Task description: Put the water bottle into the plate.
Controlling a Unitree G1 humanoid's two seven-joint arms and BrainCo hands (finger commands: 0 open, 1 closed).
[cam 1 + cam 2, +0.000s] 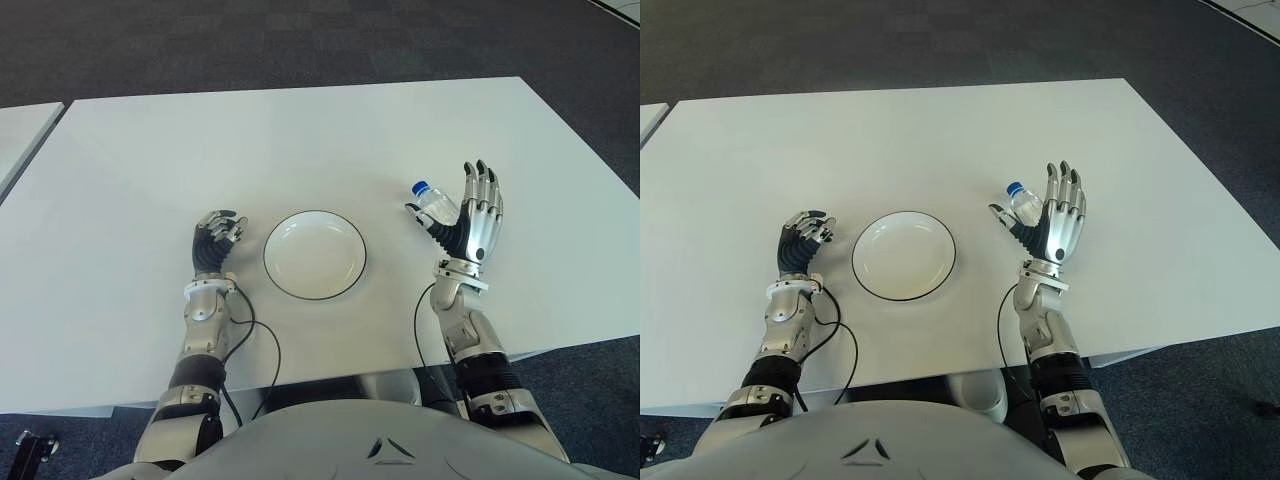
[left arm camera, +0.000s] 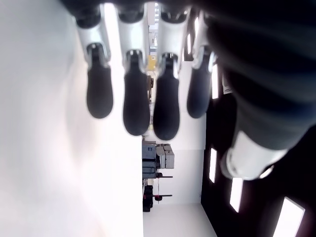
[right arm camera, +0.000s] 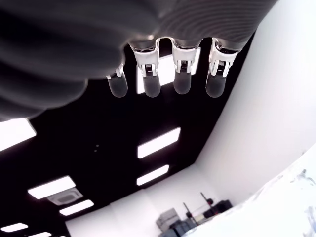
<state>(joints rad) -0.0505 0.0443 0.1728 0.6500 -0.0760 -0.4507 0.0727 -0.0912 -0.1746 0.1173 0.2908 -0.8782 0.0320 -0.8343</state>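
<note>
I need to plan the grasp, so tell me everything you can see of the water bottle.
The water bottle looks like small, clear plastic with a blue cap. It shows on the white table, right of the plate, cap pointing away from the robot. The right hand, fingers extended upward, hides its lower part; the thumb is alongside it. Whether the hand touches it cannot be told.

this looks like an office or lab room. a plain white rectangular desk [image 1: 300, 140] stands on dark grey carpet tiles [image 1: 300, 40], with a second white desk [image 1: 20, 130] just beside it on the robot's left. the wrist views show a dark ceiling with rectangular recessed light panels [image 3: 158, 142], white walls [image 3: 276, 98], and stacked grey equipment cases [image 2: 157, 160] far across the room.
</note>
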